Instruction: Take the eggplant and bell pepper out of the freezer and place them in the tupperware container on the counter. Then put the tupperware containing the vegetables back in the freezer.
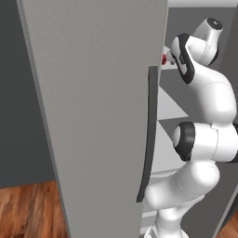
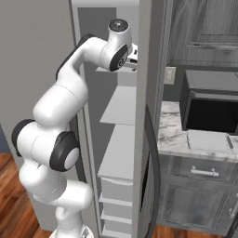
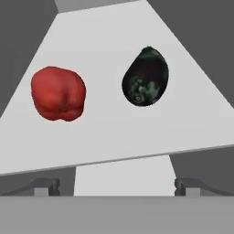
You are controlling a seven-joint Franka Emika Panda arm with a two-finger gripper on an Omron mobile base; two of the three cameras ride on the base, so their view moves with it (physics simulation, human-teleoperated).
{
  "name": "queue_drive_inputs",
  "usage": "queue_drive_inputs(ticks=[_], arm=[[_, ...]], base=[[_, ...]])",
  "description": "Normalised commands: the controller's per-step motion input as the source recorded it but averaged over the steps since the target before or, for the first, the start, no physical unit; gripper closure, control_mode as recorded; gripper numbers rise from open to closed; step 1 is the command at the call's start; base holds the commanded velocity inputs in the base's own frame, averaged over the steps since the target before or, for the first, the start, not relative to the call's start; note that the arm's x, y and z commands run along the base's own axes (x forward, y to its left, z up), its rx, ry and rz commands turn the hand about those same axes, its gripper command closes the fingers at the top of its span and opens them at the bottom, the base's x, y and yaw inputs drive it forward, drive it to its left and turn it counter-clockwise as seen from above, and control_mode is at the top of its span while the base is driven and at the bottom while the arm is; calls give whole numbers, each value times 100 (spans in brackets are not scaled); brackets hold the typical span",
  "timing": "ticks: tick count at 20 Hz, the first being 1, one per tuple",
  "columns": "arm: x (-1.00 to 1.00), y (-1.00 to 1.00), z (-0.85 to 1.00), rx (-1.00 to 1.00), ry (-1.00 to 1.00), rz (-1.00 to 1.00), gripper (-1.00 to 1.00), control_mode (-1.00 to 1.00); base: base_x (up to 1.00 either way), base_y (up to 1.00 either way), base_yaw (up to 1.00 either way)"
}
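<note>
The freezer [image 1: 93, 116] stands with its big door swung open, the arm reaching up into an upper white shelf [image 3: 137, 132]. Out on the counter [image 2: 173, 135] the tupperware container [image 2: 208, 141] sits before the microwave [image 2: 209, 109]. On the shelf lie the bell pepper [image 3: 58, 93] and, apart from it, the eggplant [image 3: 146, 77]; the gripper [image 3: 117, 186] hangs wide open short of them, holding nothing

You get flat, even rendered light — soft, slightly blurred edges, no glare, barely any shadows throughout.
</note>
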Motion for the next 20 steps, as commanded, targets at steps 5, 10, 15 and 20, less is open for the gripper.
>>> queue_drive_inputs(ticks=[5,10,15,20], arm=[[15,-1,0,-1,-2,-3,-100,-100],[26,-8,0,0,0,-5,-100,-100],[25,-17,0,0,0,-4,-100,-100],[24,-10,0,0,0,-2,-100,-100]], base=[[0,0,0],[0,0,0],[0,0,0],[0,0,0]])
